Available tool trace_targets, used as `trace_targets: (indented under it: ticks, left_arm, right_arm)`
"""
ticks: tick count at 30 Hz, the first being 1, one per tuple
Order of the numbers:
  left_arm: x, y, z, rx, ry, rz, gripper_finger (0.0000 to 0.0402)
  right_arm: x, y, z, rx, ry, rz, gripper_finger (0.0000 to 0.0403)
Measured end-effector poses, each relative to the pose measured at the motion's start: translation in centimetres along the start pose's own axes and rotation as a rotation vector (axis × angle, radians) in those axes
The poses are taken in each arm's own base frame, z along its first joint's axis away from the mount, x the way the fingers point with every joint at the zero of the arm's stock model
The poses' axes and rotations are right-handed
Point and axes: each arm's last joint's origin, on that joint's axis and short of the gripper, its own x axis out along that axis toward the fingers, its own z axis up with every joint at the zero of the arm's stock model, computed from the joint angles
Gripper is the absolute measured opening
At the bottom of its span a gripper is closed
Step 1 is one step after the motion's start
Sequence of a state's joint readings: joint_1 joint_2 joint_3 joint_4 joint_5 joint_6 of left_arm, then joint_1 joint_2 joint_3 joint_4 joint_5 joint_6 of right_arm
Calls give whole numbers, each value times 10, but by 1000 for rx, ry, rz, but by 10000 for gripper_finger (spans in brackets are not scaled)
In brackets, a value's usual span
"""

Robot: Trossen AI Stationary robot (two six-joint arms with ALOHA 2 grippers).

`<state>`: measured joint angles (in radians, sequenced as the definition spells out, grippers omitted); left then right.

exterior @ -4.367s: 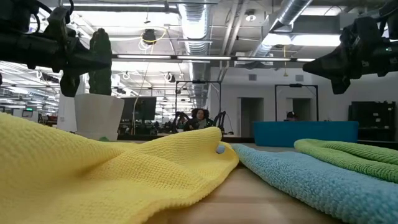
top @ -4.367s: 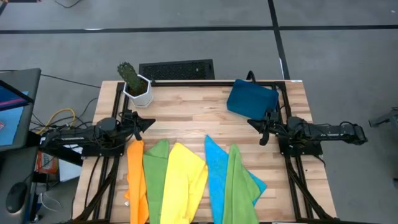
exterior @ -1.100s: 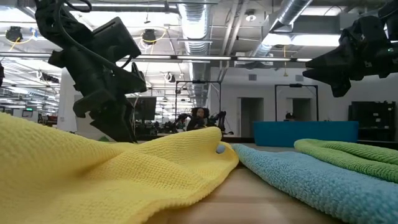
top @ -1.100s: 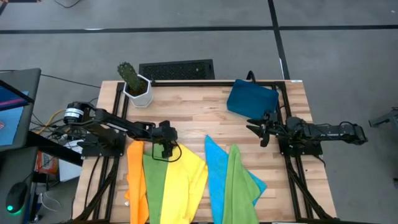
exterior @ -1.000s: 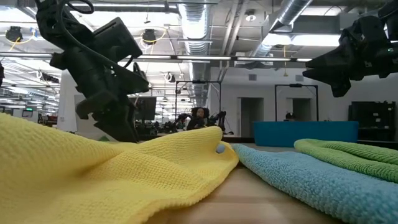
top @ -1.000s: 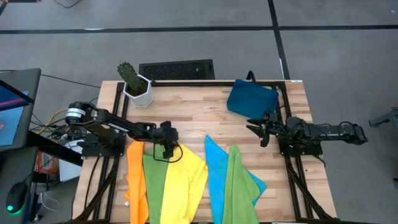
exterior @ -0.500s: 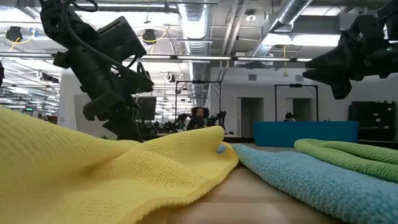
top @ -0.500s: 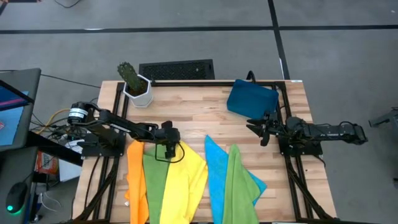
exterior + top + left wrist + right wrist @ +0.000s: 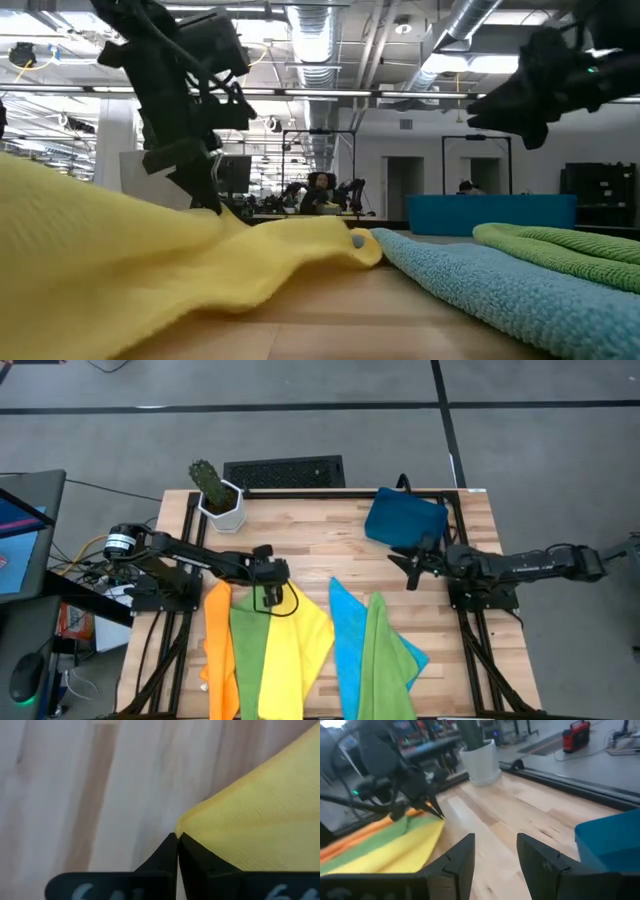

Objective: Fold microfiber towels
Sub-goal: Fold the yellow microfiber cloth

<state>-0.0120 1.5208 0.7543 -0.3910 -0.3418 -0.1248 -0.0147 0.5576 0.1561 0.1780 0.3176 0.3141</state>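
Five microfiber towels lie side by side along the table's near half: orange [image 9: 217,645], lime green [image 9: 248,645], yellow [image 9: 300,640], bright blue [image 9: 345,630] and a second lime green [image 9: 385,650]. My left gripper [image 9: 268,596] is shut on the yellow towel's far corner, which is raised in the low view [image 9: 232,215]. My right gripper [image 9: 398,565] hovers open above the bare wood near the dark-blue tray, touching nothing; its wrist view shows the open fingers [image 9: 495,855]. My left gripper pinches the yellow towel's far corner [image 9: 184,827] between its two fingertips. The fingers slant down at it from the table's far left side. The corner is lifted off the table, and the rest of the towel [image 9: 120,270] slopes down onto the table and the neighbouring towels.
A potted cactus [image 9: 215,495] stands at the far left corner and a dark-blue tray [image 9: 405,518] at the far right. Bare wood [image 9: 310,550] stretches between them, beyond the towels. The towels' near ends hang over the table's near edge.
My left gripper has shut on the yellow towel's far corner after coming down and tipping more steeply. The corner has lifted off the table while the rest of the towel stays down. My right gripper has reached a little toward the table's middle and opened partway.
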Motion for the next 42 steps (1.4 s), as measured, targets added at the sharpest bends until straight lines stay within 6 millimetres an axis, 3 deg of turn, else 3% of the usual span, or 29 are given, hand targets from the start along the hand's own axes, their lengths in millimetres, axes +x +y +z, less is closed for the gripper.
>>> trace_targets:
  ticks: [9, 19, 24, 34, 42]
  left_arm:
    - [-3, 8, -2, 17, 70, 110, 0]
    - [-3, 21, -8, 5, 130, 222, 0]
    - [-4, 27, -14, -14, 188, 290, 0]
    - [-6, 36, -25, -62, 279, 392, 0]
    - [-6, 37, -25, -107, 268, 410, 0]
  right_arm:
    - [49, 20, 4, -82, 228, -66, 175]
    - [125, 70, 5, -240, 370, -28, 225]
    - [156, 85, 3, -246, 392, -30, 233]
    - [190, 95, -13, -236, 440, -50, 226]
    - [200, 105, -29, -216, 478, -45, 226]
